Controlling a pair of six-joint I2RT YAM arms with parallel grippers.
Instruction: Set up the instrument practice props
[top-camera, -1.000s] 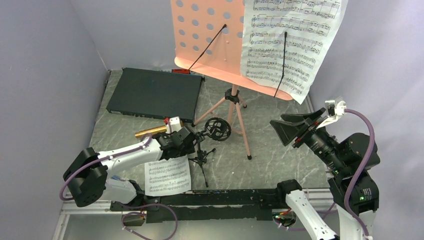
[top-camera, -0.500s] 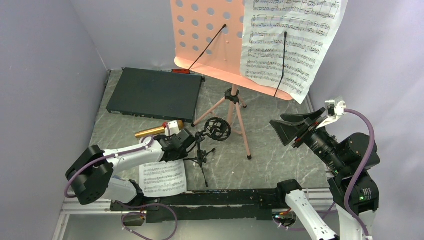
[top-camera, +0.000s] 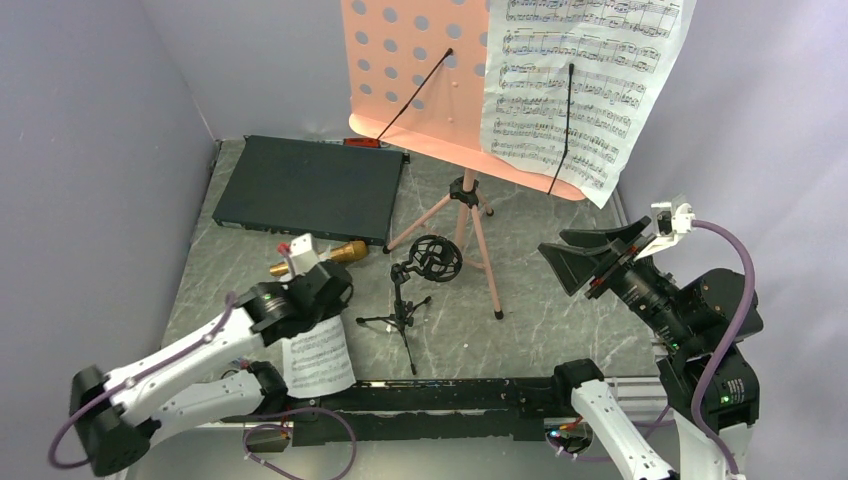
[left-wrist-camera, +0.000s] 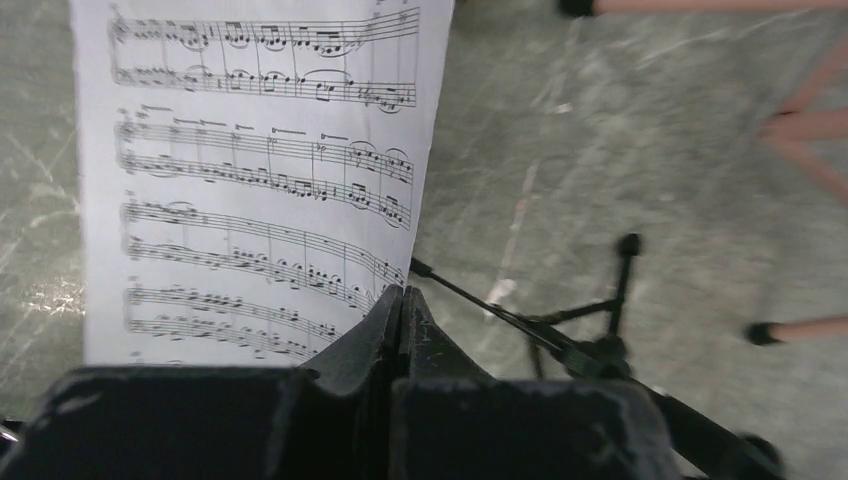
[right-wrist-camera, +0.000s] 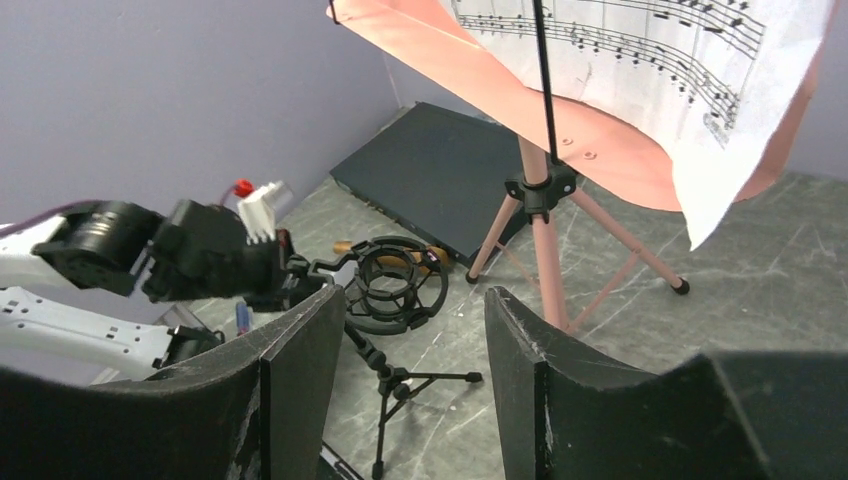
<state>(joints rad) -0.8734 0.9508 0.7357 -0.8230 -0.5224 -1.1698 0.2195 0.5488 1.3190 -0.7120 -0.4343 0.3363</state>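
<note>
Top view: the left claw (top-camera: 322, 318) pinches the loose sheet-music page (top-camera: 318, 365) near the counter's (top-camera: 560, 320) front edge. Left wrist view: the jaws are closed on its side edge, so it should lift slowly, clear of the mic stand (left-wrist-camera: 600, 350). Right wrist view: the right claw (right-wrist-camera: 415, 300) is half-open and empty.

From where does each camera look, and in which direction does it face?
Top external: fixed above and behind the arm bases, looking down and forward over the grey marbled table; both arms show.
Left wrist: on the left arm, facing down at the white sheet-music page; the left claw, shut, pinches its edge.
Right wrist: on the right arm, facing across the table toward the left arm and the pink-copper perforated music stand; the open right claw shows.
Shared: both wrist views show the small black tripod mic stand.
</note>
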